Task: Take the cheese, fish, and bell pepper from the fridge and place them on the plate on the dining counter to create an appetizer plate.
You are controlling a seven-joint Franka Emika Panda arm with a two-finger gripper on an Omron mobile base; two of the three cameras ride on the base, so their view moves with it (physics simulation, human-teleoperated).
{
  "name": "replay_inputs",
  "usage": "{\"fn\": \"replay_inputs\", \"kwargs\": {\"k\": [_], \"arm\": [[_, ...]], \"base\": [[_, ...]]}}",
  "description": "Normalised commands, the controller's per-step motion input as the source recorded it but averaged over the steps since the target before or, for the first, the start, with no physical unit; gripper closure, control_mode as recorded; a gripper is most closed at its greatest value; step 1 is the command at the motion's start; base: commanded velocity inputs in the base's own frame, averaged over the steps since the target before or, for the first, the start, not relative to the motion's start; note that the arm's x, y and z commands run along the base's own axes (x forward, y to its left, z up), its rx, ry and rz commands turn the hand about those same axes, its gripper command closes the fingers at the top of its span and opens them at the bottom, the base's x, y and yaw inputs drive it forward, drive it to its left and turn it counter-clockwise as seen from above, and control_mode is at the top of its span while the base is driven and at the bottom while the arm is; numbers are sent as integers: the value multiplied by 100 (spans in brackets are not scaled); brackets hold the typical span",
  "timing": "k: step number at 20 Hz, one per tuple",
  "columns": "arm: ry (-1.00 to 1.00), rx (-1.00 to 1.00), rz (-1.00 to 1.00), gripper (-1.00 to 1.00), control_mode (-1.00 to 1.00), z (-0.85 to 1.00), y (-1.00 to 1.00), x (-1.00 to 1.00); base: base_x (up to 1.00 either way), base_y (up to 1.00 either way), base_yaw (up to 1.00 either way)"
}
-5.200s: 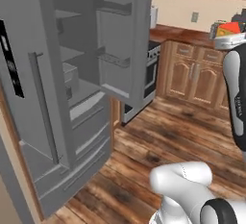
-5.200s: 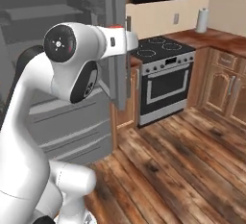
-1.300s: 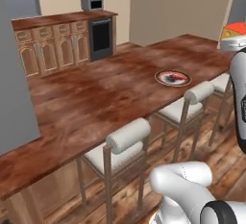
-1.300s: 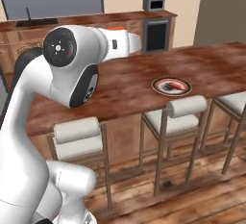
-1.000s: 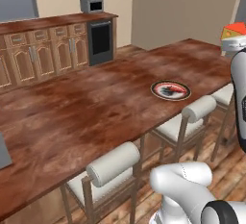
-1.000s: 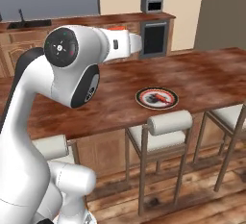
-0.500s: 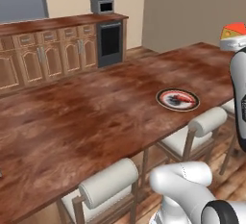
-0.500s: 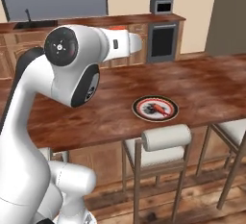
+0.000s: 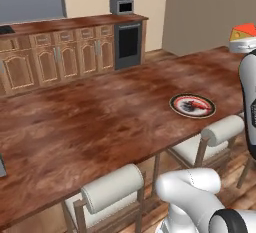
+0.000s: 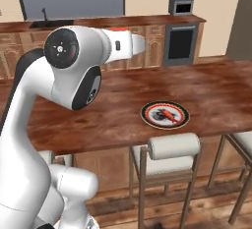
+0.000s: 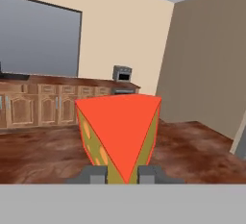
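Gripper (image 11: pixel 122 174): closed narrow on the yellow-orange wedge of cheese (image 11: pixel 120 134), held between the two dark finger tips; carried high above the floor.
Cheese: in the gripper's grasp, red-orange top face toward the hand camera, holed yellow side below; not yet over the plate.
Plate: round flat plate with dark rim and red-and-white centre (image 9: pixel 193 105) (image 10: pixel 165 113), near the stool-side edge of the table.
Plate contents: a small red-orange item lies on it; too small to identify for certain.
Table: long glossy reddish-brown wooden table (image 9: pixel 90 122) (image 10: pixel 216 90), white-cushioned stools (image 10: pixel 170 154) along its near side.
Progress: cheese fetched, delivery pending; judged mid-task.
Remaining: set cheese on plate; any food not yet plated.
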Motion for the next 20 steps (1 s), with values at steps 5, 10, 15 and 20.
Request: {"fn": "replay_inputs", "kwargs": {"k": [5, 10, 15, 20], "arm": [[0, 0, 0, 100, 100, 0, 0, 0], [0, 0, 0, 100, 100, 0, 0, 0], [0, 0, 0, 100, 100, 0, 0, 0], [0, 0, 0, 100, 100, 0, 0, 0]], "base": [[58, -99, 26], [41, -100, 33], [11, -100, 35], [-2, -100, 27]]}}
